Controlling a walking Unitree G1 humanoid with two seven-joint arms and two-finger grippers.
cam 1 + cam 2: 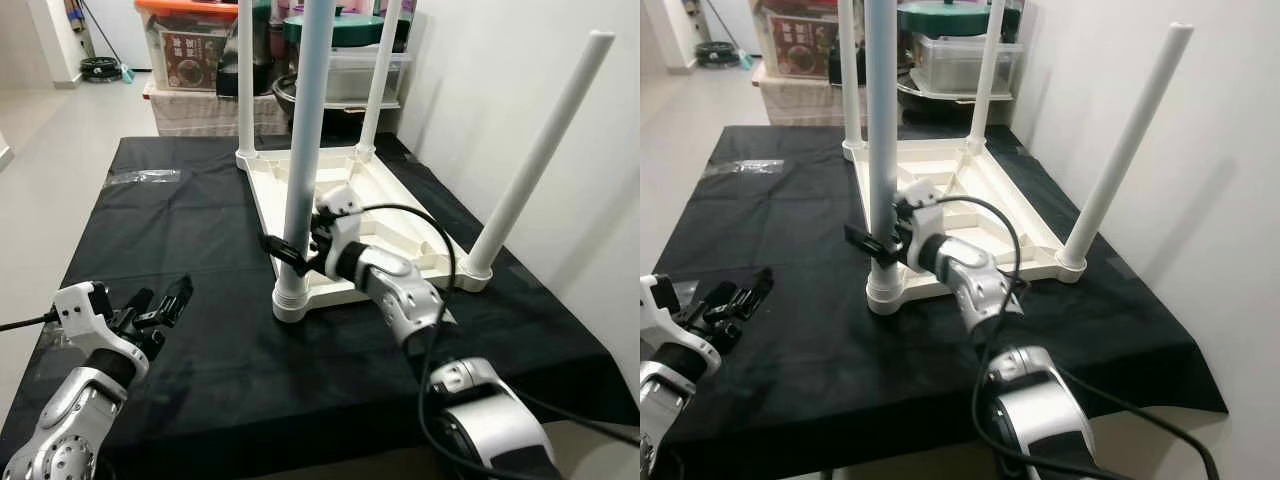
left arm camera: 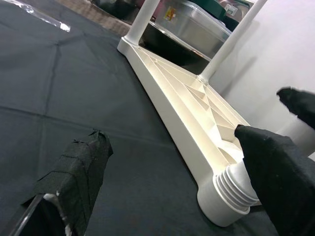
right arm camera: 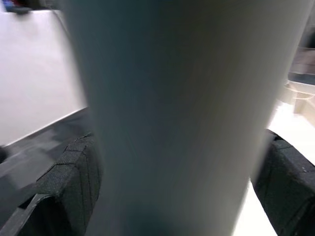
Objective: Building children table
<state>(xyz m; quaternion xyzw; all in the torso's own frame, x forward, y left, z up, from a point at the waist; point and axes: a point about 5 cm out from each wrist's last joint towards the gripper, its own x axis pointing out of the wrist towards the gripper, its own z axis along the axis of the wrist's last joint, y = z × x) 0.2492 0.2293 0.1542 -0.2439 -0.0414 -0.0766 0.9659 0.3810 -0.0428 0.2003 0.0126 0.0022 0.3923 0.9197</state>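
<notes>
A black cloth covers the counter, which stands against a white wall; storage bins sit beyond its far edge.

The right gripper has its black fingers clasped around the near-left leg, one on each side, low on the pole and just above its threaded collar. The silver right arm reaches in from the near edge with a black cable looping over it.

That leg stands upright in the near-left corner of the white tabletop, which lies upside down on the cloth with its ribbed underside up. Three more legs rise from the other corners: two at the far end, one near-right leaning outward toward the wall.

The left gripper hovers over the cloth near the counter's near-left corner, well apart from the tabletop, its taped fingers spread and holding nothing. A strip of clear tape lies on the cloth at far left.
</notes>
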